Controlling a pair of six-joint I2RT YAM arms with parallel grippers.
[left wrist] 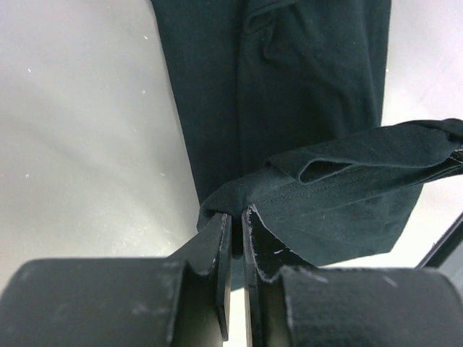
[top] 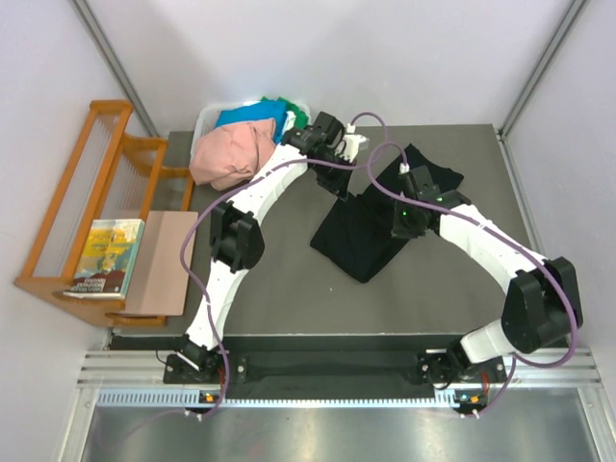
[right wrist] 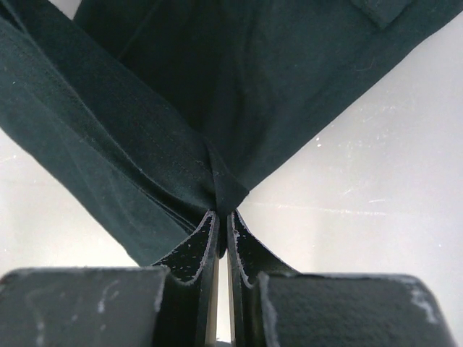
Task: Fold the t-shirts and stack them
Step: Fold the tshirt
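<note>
The left end effector (left wrist: 235, 217) is pinching a bunched edge of the black t-shirt (top: 358, 241), its jaws pressing together on the cloth. The right end effector (right wrist: 223, 215) is clamping a gathered fold of the same shirt. Both are gripping the garment's near-left end, lifted over its middle, the left one further left and slightly farther back. The shirt is therefore trailing from them toward the near side of the bench (top: 279, 289), its long axis running diagonally from far right to near left (part is lying flat, part is hanging lifted). Neither arm is nearer, since both are gripping it. The coming fold is, I judge, depending on carrying that held edge toward the far right over the body.

There are four shirts: one black, one salmon-pink (top: 231, 154), one blue (top: 252, 117) and one green (top: 284, 108). The three coloured ones are heaping in one white bin (top: 205, 123) at the far left.
</note>
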